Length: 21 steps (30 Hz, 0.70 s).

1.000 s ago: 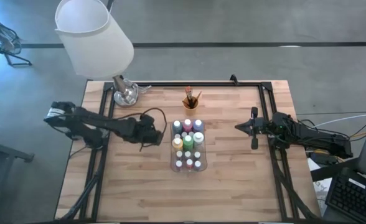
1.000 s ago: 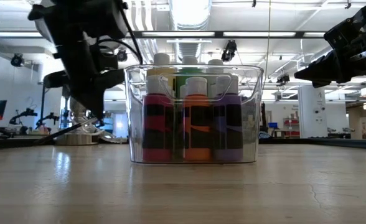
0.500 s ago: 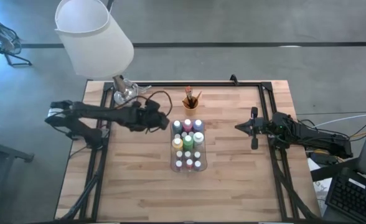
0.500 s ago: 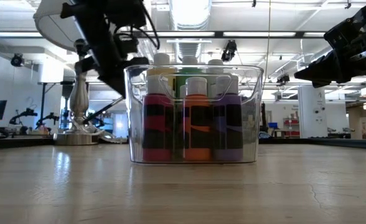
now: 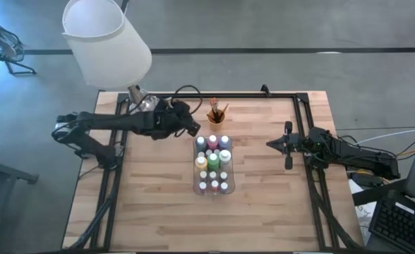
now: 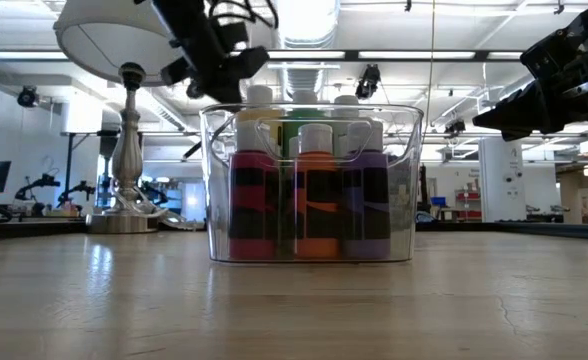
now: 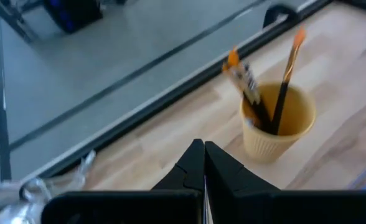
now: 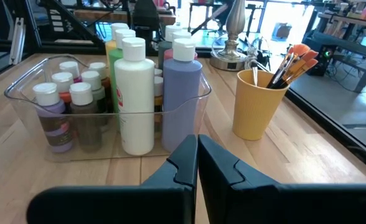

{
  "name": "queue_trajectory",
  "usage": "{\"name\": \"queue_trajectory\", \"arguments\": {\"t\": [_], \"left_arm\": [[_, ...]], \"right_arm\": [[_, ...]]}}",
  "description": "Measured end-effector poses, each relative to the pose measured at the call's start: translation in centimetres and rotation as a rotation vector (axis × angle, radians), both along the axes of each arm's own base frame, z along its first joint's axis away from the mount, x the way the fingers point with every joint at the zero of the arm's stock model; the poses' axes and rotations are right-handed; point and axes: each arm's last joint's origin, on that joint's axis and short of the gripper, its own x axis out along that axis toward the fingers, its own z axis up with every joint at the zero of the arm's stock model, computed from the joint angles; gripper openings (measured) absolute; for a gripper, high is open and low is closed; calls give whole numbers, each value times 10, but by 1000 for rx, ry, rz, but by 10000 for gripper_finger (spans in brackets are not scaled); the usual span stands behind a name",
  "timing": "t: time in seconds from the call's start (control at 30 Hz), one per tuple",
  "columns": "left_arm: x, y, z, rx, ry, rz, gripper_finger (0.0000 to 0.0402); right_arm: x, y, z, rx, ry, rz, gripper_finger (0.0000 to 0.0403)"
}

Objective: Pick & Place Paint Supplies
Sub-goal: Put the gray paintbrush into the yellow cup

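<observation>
Paintbrushes [image 7: 276,87] in cup [image 7: 278,124], lamp [image 5: 105,42] nearby

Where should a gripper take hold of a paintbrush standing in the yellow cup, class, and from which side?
Grip the paintbrush on its handle above the yellow cup rim, coming from above. The brushes stand bristle-up, leaning out of the cup, so only the upper handle is free, and the cup wall blocks a side approach lower down.

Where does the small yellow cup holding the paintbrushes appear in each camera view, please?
High view: small yellow cup, just beyond the clear rectangular plastic tray.
Low view: not visible, hidden behind the tray.
Left wrist view: centre-right, ahead of the left gripper.
Right wrist view: right of the tray.
Shared landmark: the tray.
</observation>
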Motion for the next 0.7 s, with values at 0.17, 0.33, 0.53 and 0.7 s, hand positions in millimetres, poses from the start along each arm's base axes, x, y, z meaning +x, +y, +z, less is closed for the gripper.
{"name": "queue_trajectory", "arguments": {"t": [0.17, 0.33, 0.53, 0.7], "left_arm": [[8, 3, 21, 79, -59, -41, 2], [18, 6, 39, 195, -145, -100, 2], [25, 10, 55, 324, -237, -188, 2], [30, 14, 69, 386, -357, -339, 3]], "right_arm": [[0, 0, 0, 0, 0, 0, 8], [0, 0, 0, 0, 0, 0, 8], [0, 0, 0, 0, 0, 0, 8], [0, 0, 0, 0, 0, 0, 8]]}}
